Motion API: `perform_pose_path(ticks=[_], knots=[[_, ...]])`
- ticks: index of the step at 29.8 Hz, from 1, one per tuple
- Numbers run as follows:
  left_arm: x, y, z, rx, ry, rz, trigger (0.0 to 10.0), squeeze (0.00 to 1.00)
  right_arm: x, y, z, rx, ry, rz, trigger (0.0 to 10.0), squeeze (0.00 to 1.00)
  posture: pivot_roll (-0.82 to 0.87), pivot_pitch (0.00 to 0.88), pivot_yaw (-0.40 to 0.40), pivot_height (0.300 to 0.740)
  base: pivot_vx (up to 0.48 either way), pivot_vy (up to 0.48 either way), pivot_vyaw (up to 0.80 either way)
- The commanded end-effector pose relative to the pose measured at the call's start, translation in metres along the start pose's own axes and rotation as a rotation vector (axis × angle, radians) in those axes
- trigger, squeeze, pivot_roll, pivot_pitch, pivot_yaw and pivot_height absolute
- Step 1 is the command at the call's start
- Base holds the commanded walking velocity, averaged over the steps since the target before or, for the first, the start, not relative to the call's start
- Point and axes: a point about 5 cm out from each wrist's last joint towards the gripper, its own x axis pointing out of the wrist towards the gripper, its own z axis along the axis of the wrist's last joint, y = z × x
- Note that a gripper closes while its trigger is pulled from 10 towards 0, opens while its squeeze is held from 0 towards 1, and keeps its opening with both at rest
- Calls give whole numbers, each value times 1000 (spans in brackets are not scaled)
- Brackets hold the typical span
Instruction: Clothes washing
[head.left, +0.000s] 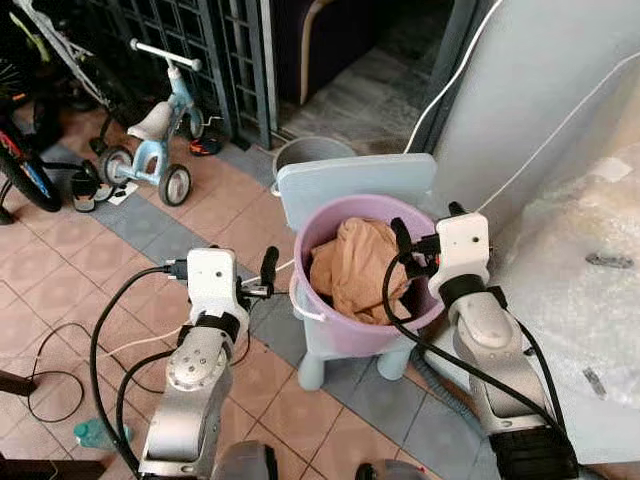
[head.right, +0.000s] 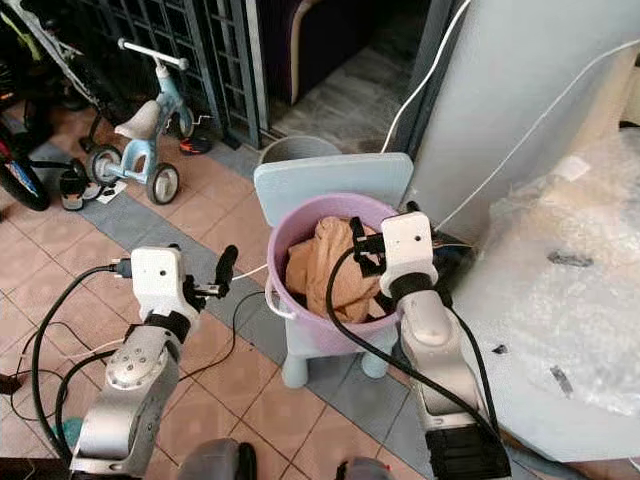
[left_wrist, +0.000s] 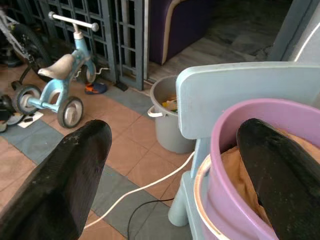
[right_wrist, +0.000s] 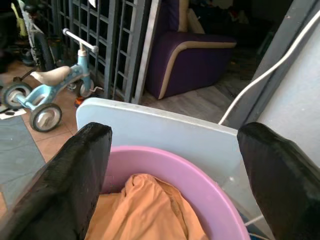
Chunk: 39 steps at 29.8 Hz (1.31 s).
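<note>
A purple basin (head.left: 345, 335) stands on the seat of a light blue child's chair (head.left: 345, 183). Crumpled tan clothes (head.left: 355, 265) lie inside the basin. My left gripper (head.left: 266, 278) is open just to the left of the basin, at rim height; in the left wrist view, one finger (left_wrist: 280, 175) overlaps the basin's rim (left_wrist: 220, 150) and the other is out over the tiled floor. My right gripper (head.left: 428, 224) is open over the basin's right rim, next to the clothes (right_wrist: 145, 210). Nothing sits between either pair of fingers.
A grey bucket (head.left: 310, 152) stands behind the chair. A blue tricycle (head.left: 150, 140) and a bicycle wheel (head.left: 25, 170) are at the far left by a metal gate (head.left: 200, 40). Black cables (head.left: 60, 370) trail over the floor. A bubble-wrapped bulk (head.left: 590, 260) fills the right.
</note>
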Motion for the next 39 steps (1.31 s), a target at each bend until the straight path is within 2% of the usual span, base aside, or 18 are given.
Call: perform_pose_path(ticks=[1,5,10,14,15,16,17,20,23,26,33,39], knots=[[1,-9,4,-15,-14,-35,10000,0,-4,-8,-6,-22,26,-16,10000,0,42,148,-18,740,480,0,0],[1,-9,2,-5,-1,-28,10000,0,-4,-8,-8,-32,40,-12,10000,0,46,152,-17,740,418,0,0],[0,-8,2,3,10,-14,10000,0,-3,-6,-21,-94,132,3,10000,0,52,163,-20,740,118,0,0],[-1,-4,2,24,25,21,10000,0,-3,-6,-38,-158,260,24,10000,0,60,183,-22,740,0,0,0],[-3,-1,0,25,52,39,10000,0,-5,-7,-51,-200,363,33,10000,0,64,191,-24,740,0,0,0],[-3,-1,0,25,60,43,10000,0,-6,-7,-54,-205,393,31,10000,0,64,191,-24,740,0,0,0],[-7,0,-3,28,79,38,10000,0,-7,-9,-61,-144,443,19,10000,0,73,191,-26,740,0,0,0],[-17,2,-13,95,162,20,10000,0,-7,-10,-74,-62,542,3,10000,0,98,194,-37,740,0,0,0],[-24,4,-13,111,163,15,10000,0,-3,-6,-77,-26,568,26,10000,0,125,200,-50,740,0,0,0],[-29,7,-11,99,155,41,10000,0,5,0,-75,-58,553,71,10000,0,138,204,-58,740,0,0,0],[-41,8,-11,79,182,71,10000,0,15,14,-75,-35,573,136,10000,0,164,234,-75,740,0,-446,0],[-43,8,-10,83,181,64,10000,0,21,8,-70,-48,520,114,10000,0,157,240,-69,740,0,-403,0]])
